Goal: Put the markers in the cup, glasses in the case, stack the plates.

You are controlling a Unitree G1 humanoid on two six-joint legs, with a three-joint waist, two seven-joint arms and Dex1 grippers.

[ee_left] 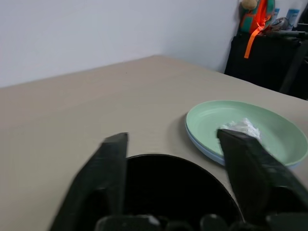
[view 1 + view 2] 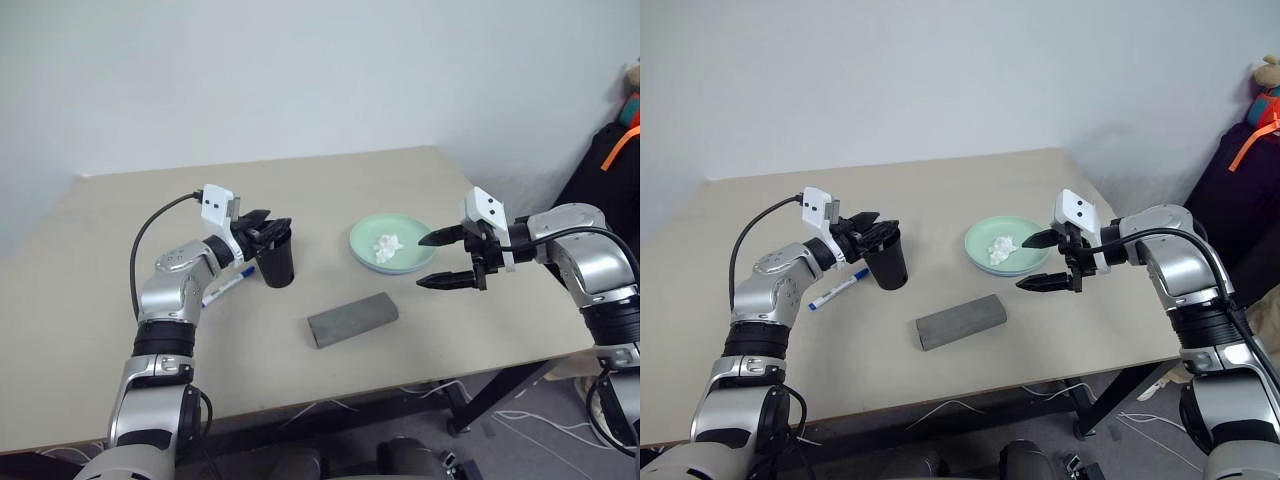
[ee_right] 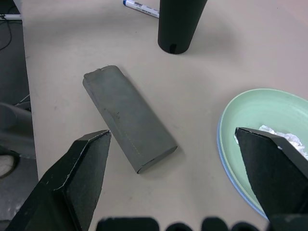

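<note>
The black cup [image 2: 276, 262] stands upright left of the table's middle. My left gripper [image 2: 270, 228] hovers level at its mouth, open, with one finger [image 1: 107, 173] on each side of the rim [image 1: 179, 162]; the cup's inside is dark. A blue-capped marker [image 2: 228, 286] lies on the table just left of the cup. The grey case [image 2: 352, 320] lies shut in front. The mint green plate [image 2: 410, 262] sits on the light blue plate [image 1: 201, 148]. My right gripper [image 2: 420, 262] hangs open beside the plates, holding nothing. The glasses are out of view.
A crumpled white tissue [image 2: 388, 246] lies in the green plate. The table's right edge [image 2: 520, 250] runs close behind my right gripper. Dark bags with an orange strap [image 2: 620, 150] stand beyond the table at the far right.
</note>
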